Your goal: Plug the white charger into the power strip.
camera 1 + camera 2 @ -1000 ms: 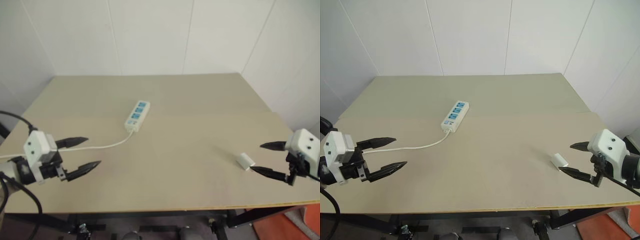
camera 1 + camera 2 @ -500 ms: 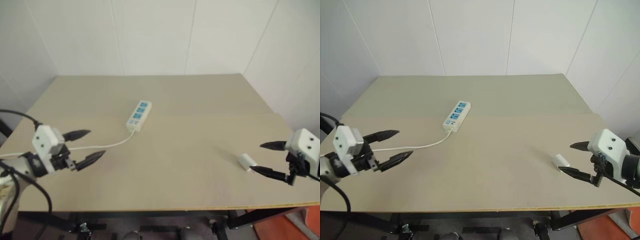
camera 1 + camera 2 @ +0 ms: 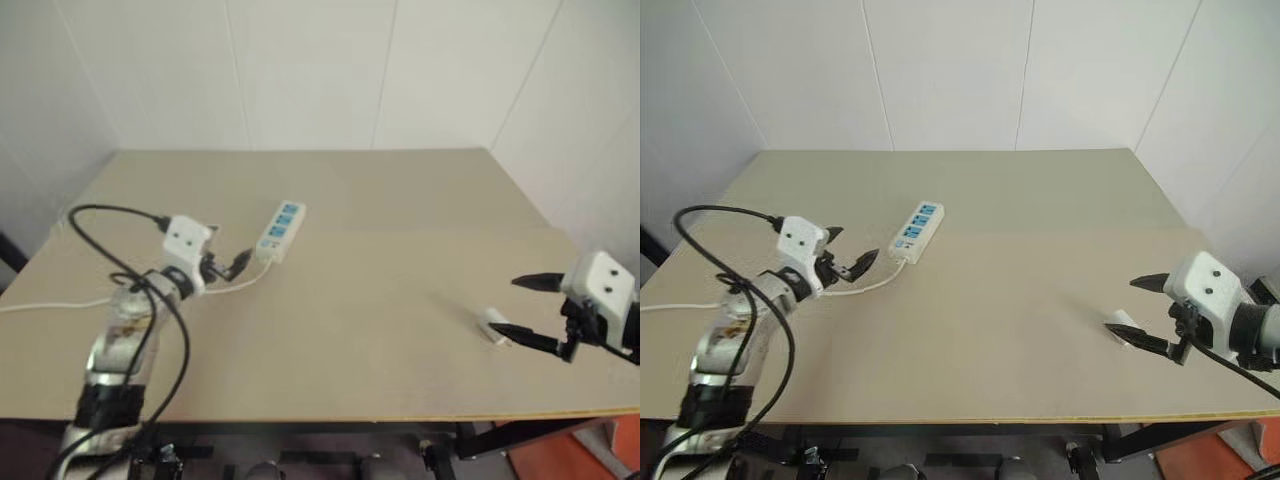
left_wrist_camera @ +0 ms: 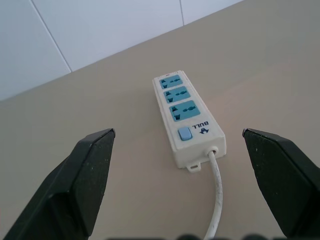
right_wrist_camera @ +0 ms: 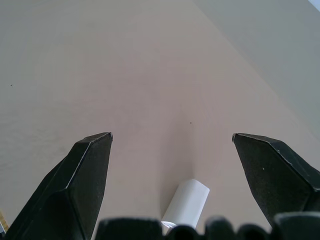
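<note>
While the power strip (image 3: 914, 232) lay flat near the middle of the beige bench (image 3: 1040, 200), angled with its three blue socket faces up and its switch end nearest the robot's left side, its white cord (image 3: 855, 290) trailed off that end toward the bench's left edge. At that end hovered the left gripper (image 3: 844, 262), its two black fingers spread wide with nothing between them, pointing at the strip and just short of it; in the left wrist view the strip (image 4: 187, 118) sat centred between the two fingers (image 4: 82, 182), apart from both. Over on the right side of the bench, well apart from the strip, the white charger (image 3: 1122, 327) lay on its side near the front edge. Around it stood the right gripper (image 3: 1149, 312), likewise open and empty, with one finger beyond the charger and the other on its near side; whether the nearer finger touched it could not be told. In the right wrist view the charger (image 5: 186, 202) lay low between the fingers (image 5: 85, 175).
</note>
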